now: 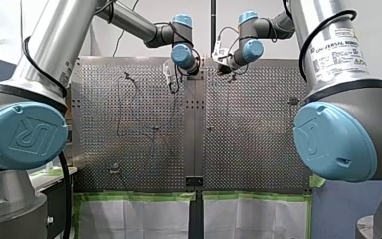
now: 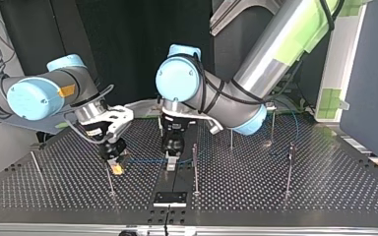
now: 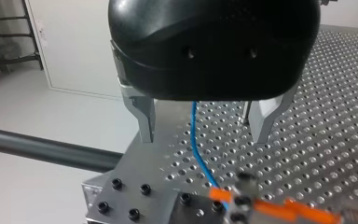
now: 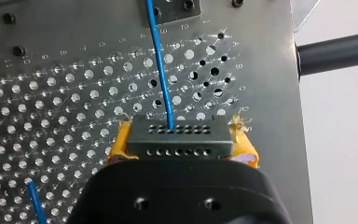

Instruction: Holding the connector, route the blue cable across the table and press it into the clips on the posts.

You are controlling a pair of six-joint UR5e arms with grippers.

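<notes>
- my right gripper (image 2: 116, 166): yellow pads (image 4: 245, 150) clamped on both sides of the connector (image 4: 177, 139), a dark block with two rows of small holes. It is low over the perforated tabletop (image 2: 285, 201), left of centre in the top view.
- blue cable (image 4: 162, 70): leaves the connector's face and runs straight ahead of my right gripper towards a bolted plate (image 4: 171, 8). In the top view it spans the gap between the two grippers, close above the tabletop. A second short stretch shows beside my right gripper in the right wrist view.
- my left gripper (image 3: 203, 140): black body, metal fingers (image 3: 145, 120) spread wide and holding nothing. The blue cable passes between them and touches neither.
- posts (image 2: 195, 168): thin and upright, set well apart over the tabletop. One stands just beside my left gripper, another (image 2: 110, 183) close to my right gripper. I cannot tell whether the blue cable sits in any clip.
</notes>
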